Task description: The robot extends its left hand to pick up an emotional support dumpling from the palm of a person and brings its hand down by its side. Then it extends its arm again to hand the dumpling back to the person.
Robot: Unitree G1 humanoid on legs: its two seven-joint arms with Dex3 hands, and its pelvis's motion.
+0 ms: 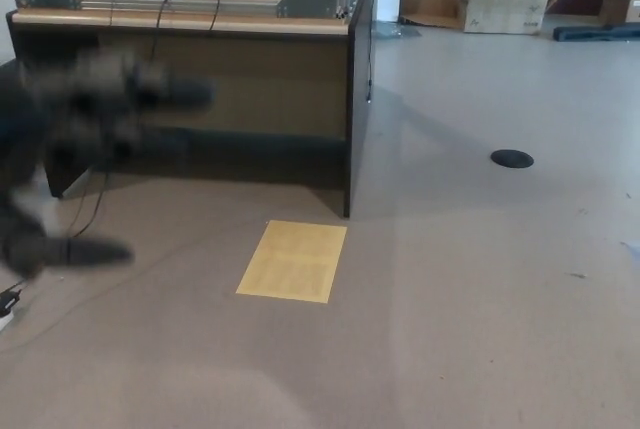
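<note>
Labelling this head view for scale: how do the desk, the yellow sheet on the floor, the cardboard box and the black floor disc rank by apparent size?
1. desk
2. yellow sheet
3. cardboard box, though it sits far back
4. black floor disc
</note>
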